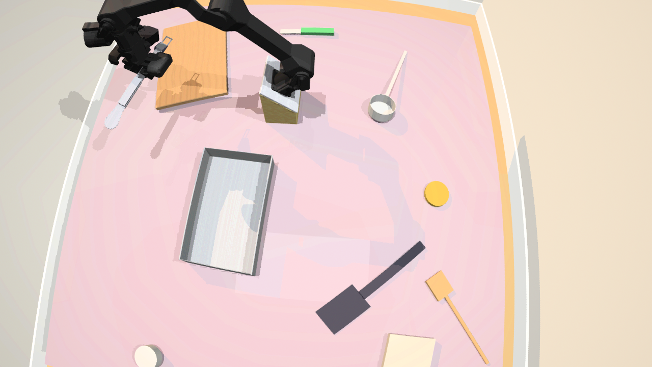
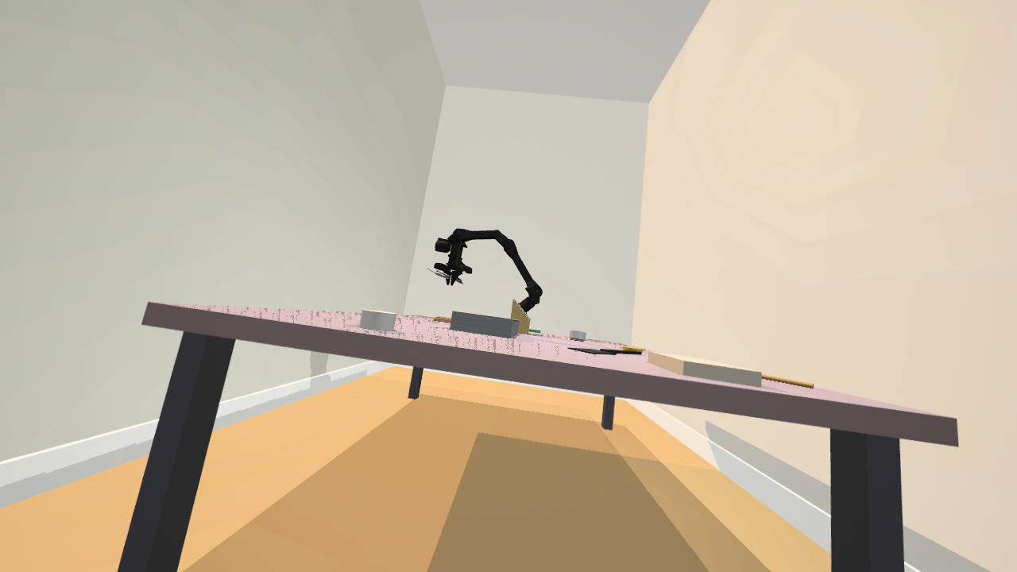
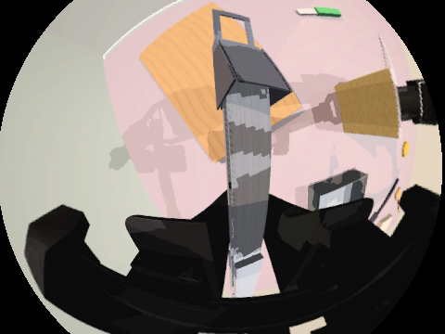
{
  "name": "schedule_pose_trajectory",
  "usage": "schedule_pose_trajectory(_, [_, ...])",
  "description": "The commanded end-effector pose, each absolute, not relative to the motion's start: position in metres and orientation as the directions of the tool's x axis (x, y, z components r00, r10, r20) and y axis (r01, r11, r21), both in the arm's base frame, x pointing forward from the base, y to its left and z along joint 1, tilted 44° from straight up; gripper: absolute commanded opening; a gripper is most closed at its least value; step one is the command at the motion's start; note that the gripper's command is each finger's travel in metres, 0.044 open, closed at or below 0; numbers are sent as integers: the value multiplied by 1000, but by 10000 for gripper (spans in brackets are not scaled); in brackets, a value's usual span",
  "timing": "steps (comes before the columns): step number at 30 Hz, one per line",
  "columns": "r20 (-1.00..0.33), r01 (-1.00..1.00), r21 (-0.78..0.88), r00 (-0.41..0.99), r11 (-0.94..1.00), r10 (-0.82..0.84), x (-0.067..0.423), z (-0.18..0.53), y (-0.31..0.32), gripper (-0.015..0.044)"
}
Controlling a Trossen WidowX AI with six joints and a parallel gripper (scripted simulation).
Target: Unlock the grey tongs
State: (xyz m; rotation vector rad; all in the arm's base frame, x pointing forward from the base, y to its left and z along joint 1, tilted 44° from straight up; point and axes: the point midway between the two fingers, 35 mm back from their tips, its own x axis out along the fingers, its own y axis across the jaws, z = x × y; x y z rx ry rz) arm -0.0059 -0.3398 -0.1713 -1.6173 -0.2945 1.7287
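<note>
My gripper (image 1: 143,74) (image 2: 450,280) (image 3: 241,193) is shut on the grey tongs (image 1: 129,94) (image 3: 250,139), high above the table. The tongs' arms lie together, closed. In the top view the scalloped tips point to the front left; the dark hinge and its wire loop point to the back right, overlapping the board's left part. The tongs look roughly level; their exact tilt is hard to tell. The wooden board (image 1: 195,50) (image 3: 173,60) lies at the back left, just right of the gripper. The roasting tin (image 1: 195,209) (image 2: 483,324) stands in front of it, with nothing across it.
The arm's wedge-shaped base block (image 1: 280,111) (image 3: 368,104) stands right of the board. A green-handled knife (image 1: 317,31), a small pan (image 1: 381,109), a yellow disc (image 1: 436,193) and a dark spatula (image 1: 343,309) lie farther right. A white cylinder (image 1: 146,356) stands front left.
</note>
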Motion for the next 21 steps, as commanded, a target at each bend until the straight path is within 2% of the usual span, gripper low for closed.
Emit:
schedule_pose_trajectory(1, [-770,-281,-624,62,-729,635,-37,-171,-342,-150])
schedule_pose_trajectory(21, [-749,82,-656,49,-750,660,-180,-171,-304,-150])
